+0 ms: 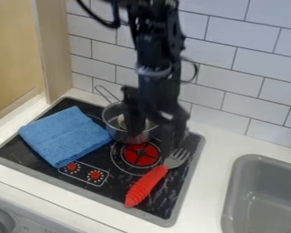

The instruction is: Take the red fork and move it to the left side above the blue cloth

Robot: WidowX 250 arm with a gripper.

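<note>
The cloth (66, 135) lies folded flat on the stove (179, 175), leaving only a narrow strip behind it, likely the fork's spot. Next comes the pot (122, 123), handle toward the wall; I'd lift over its rim. The gripper (156, 139) hangs by it, fingers wide apart with nothing between them. The fork (149, 181) lies aslant right of the burner (141, 154), tines backward, its handle offering the easier grip.
</note>
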